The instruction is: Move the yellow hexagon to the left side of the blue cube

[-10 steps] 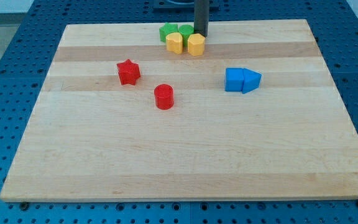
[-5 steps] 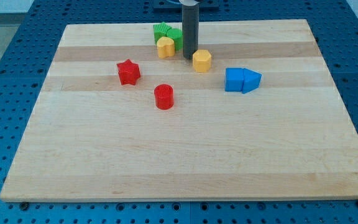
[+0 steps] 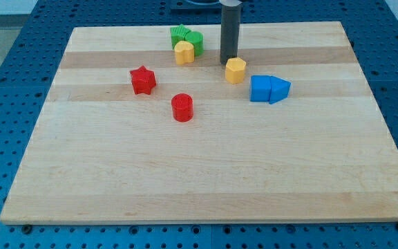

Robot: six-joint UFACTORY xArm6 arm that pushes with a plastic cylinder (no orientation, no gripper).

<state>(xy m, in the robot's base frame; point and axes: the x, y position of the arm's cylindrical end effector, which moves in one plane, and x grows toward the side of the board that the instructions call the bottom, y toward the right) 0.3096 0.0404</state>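
Looking at the camera view, you see the small yellow hexagon block (image 3: 235,70) on the wooden surface (image 3: 206,166), at 10 o'clock of the blue cube (image 3: 260,88), near it. My tip (image 3: 228,62) touches its 11 o'clock edge; no hand exists. It seems light and slippery: push through its centre.

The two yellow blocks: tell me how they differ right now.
The yellow hexagon stands alone just below my tip, near the blue cube; the other yellow block sits against the green blocks near the view's top. The hexagon shows flat facets; the other's shape is unclear. Both are yellow and similar in size.
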